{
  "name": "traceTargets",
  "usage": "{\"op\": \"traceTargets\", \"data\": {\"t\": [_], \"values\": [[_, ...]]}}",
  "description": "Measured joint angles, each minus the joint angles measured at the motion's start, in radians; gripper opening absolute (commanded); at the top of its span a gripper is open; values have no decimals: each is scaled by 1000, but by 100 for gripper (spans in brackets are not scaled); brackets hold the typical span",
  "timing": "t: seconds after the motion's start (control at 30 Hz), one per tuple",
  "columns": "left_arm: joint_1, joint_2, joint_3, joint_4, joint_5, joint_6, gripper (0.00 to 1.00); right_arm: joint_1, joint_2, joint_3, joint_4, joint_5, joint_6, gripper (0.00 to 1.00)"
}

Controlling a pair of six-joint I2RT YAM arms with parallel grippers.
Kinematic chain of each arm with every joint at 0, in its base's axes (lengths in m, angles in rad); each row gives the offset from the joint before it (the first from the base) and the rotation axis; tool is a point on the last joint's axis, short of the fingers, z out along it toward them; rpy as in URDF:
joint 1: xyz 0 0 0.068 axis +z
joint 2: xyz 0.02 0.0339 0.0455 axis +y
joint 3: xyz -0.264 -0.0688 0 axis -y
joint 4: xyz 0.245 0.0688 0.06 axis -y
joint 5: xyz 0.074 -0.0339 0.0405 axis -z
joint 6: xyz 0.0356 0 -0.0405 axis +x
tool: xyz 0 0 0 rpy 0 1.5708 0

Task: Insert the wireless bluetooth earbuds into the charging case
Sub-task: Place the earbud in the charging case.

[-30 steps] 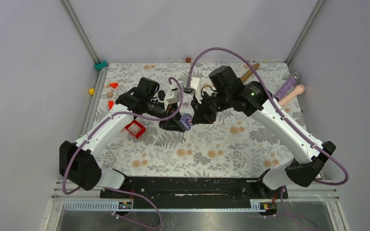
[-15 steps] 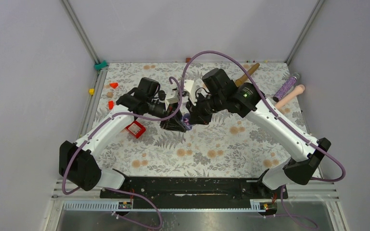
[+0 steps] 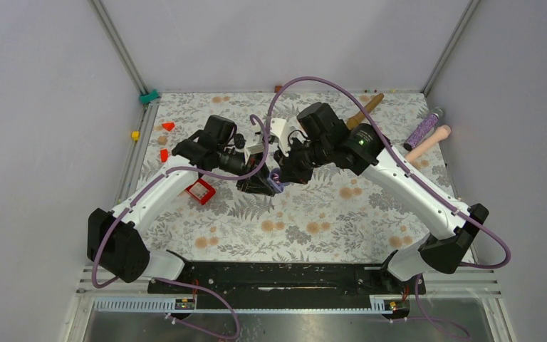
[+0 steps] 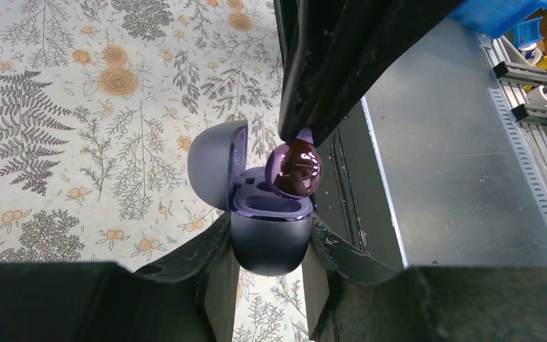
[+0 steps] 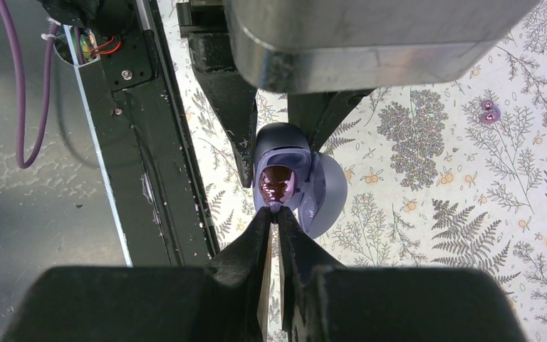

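Observation:
My left gripper is shut on the charging case, a purple-grey shell held off the mat with its lid swung open to the left. My right gripper is shut on a glossy purple earbud, pinching its stem. The earbud sits at the mouth of the case, over the right-hand socket; the left socket shows empty. From above, both grippers meet mid-table, left gripper and right gripper, with the case mostly hidden between them. A second purple earbud lies on the mat.
A red tray lies on the floral mat left of the left gripper. Small red pieces and a yellow piece sit near the left edge. A wooden handle, a glittery purple stick and a pink one lie back right.
My right arm has shifted slightly left, holding the purple earbud at the open case in my left gripper. Over the last half second both arms have hardly moved.

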Motion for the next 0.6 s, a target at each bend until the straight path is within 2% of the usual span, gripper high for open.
{"op": "traceTargets", "data": {"t": [0.6], "values": [[-10,-18,-8,6,3,3,0,23,7,-10,25,19,-9,12]]}}
